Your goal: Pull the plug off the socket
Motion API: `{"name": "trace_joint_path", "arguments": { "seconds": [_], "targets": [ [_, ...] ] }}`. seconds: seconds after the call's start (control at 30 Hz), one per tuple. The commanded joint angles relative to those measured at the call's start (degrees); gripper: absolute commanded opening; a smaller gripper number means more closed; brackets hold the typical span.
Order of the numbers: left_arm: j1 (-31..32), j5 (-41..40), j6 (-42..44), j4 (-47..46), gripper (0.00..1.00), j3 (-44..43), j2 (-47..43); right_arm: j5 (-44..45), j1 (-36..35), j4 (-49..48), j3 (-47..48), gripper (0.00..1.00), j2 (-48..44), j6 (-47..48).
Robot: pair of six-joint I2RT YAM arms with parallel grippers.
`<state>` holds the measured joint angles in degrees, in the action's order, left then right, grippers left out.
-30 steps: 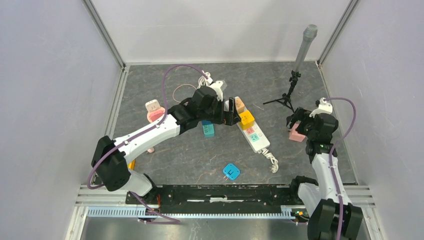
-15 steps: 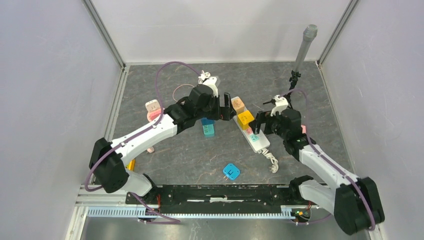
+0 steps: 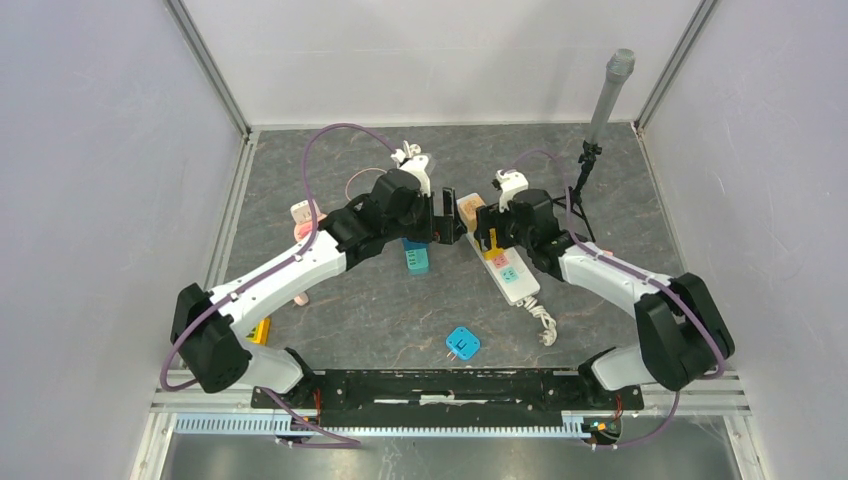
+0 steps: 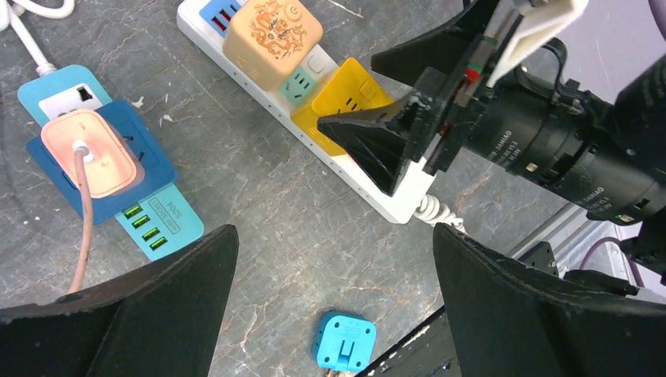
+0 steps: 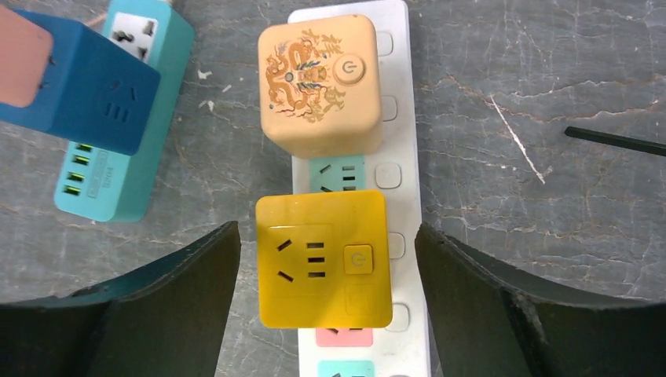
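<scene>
With the right gripper (image 5: 326, 236) released above the yellow plug (image 5: 323, 259), seated in the white socket strip (image 5: 412, 141) near the middle of the tabletop (image 5: 550, 94), the approach seems in hand; next it should descend, clench and pull upward.

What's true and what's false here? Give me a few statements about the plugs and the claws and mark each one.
1. The yellow cube sits on the white power strip. True.
2. The right claw is shut on the yellow cube. False: it is open, with a finger on each side.
3. The tan dragon cube sits on the same strip. True.
4. The small blue adapter is plugged into the teal strip. False: it lies loose on the table.
5. The left claw grips the tan dragon cube. False: it is open and empty.
</scene>
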<state>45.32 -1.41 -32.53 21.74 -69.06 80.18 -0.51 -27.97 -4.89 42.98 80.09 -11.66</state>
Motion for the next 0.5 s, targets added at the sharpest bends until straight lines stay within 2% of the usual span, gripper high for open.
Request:
{"name": "trace_joint_path", "arguments": {
  "seconds": [0.0,0.17,0.3,0.47],
  "targets": [
    [-0.41,0.44,-1.81,1.42,1.00,-3.94,0.05,3.50,-1.18,4.66,3.60,0.83,2.57,5.30],
    [-0.84,-1.87,-3.64,1.15,1.00,-5.46,1.96,4.98,-1.74,4.53,1.90,0.71,1.76,7.13],
    [-1.24,-2.96,-4.96,0.23,1.00,-5.99,3.99,1.95,-1.74,2.43,-1.39,0.52,-1.99,7.22],
    [-1.64,-3.48,-6.63,0.24,1.00,-7.31,8.68,0.64,-1.74,2.85,-4.72,0.49,-8.17,6.83]
  ]
}}
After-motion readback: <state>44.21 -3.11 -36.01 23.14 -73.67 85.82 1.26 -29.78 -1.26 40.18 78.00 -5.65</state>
